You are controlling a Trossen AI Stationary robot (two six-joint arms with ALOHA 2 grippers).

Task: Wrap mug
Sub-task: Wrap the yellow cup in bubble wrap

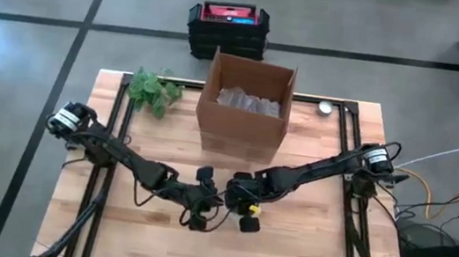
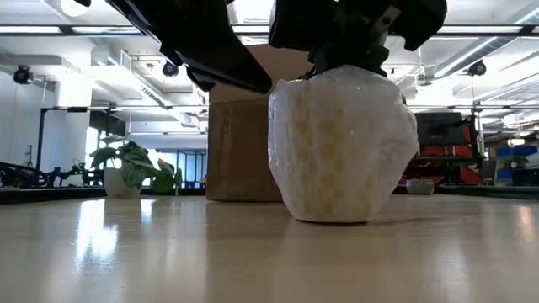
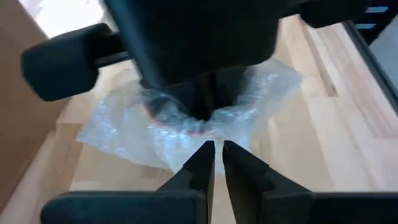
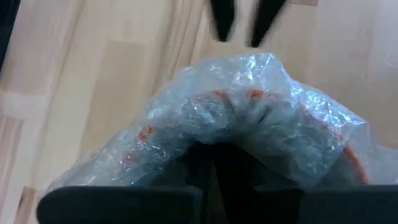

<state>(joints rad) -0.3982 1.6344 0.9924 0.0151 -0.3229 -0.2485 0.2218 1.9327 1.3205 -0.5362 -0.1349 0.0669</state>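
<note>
The mug (image 2: 341, 147), already swathed in bubble wrap (image 3: 186, 124), stands upright on the worktop (image 1: 302, 253) near its front middle, just in front of the cardboard box (image 1: 246, 104). Through the film a yellowish body and some orange show.

The right gripper (image 4: 211, 165) sits on top of the bundle, its jaws closed on the gathered wrap at the mug's mouth. The left gripper (image 3: 216, 152) is just beside the mug on the opposite side, its jaws nearly together with only a slit between them and nothing in them; its tips point at the wrap's loose edge.

The step in hand looks like tucking or gathering the last loose film. To do it well, the right gripper should keep its pinch steady and press lightly down so the mug does not tip or slide. The left jaws need to open a little, catch the free flap low against the mug's side, and draw it snug up towards the pinch. Pulling sideways too hard could drag the mug over or strip the wrap off the far side.

A plant (image 1: 153, 90) lies well apart at the back left.
</note>
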